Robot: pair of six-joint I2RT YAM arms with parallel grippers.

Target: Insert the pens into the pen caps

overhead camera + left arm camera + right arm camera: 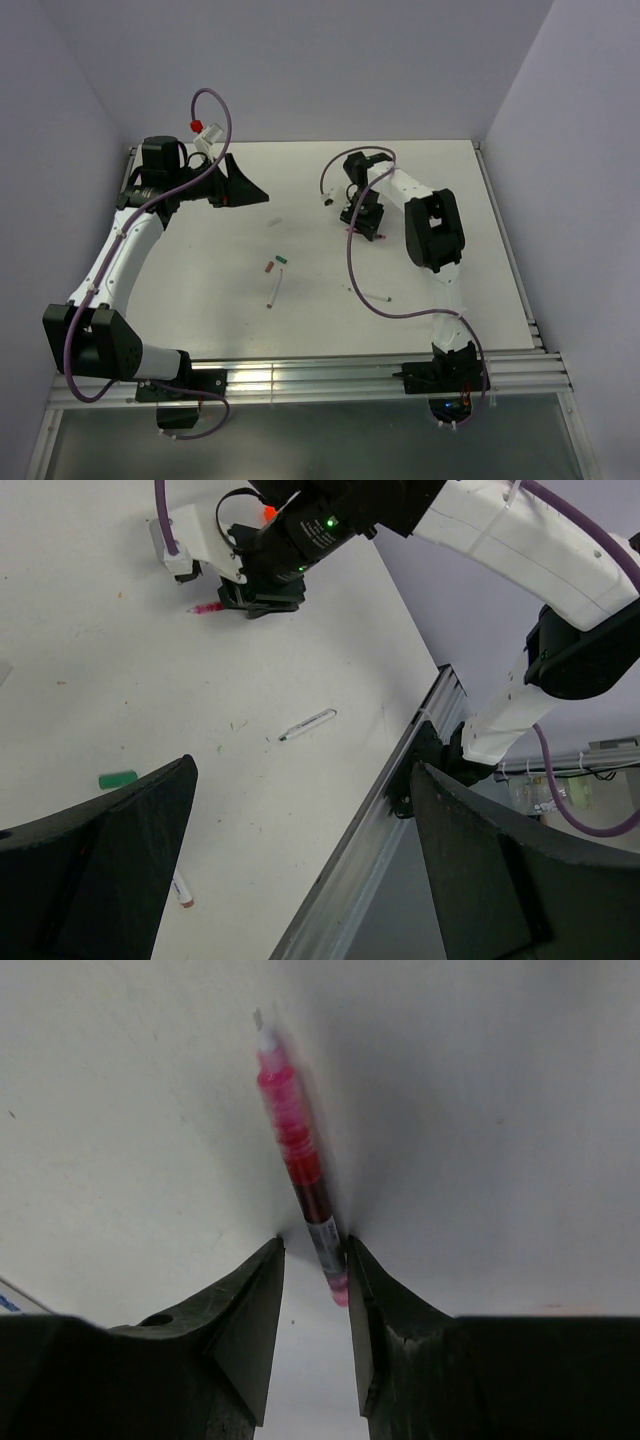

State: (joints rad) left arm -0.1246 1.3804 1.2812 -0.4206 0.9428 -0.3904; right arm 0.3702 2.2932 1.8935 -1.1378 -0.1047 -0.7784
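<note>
The thin dark red pen [300, 1160] lies on the white table between the fingers of my right gripper [315, 1245]. Its rear end touches the right finger [375, 1300], and a gap remains on the left side. The same pen [207, 608] pokes out from under the right gripper [262, 590] in the left wrist view. A green cap [282, 259] and a brownish-red cap [268, 266] lie mid-table, with a white pen [273, 292] just below them. Another white pen [378, 296] lies to the right. My left gripper [250, 182] hovers open and empty at the back left.
The table's metal front rail [400, 780] runs along the near edge beside the right arm's base [445, 375]. Purple cables [352, 270] loop from both arms over the table. Grey walls close in the back and both sides.
</note>
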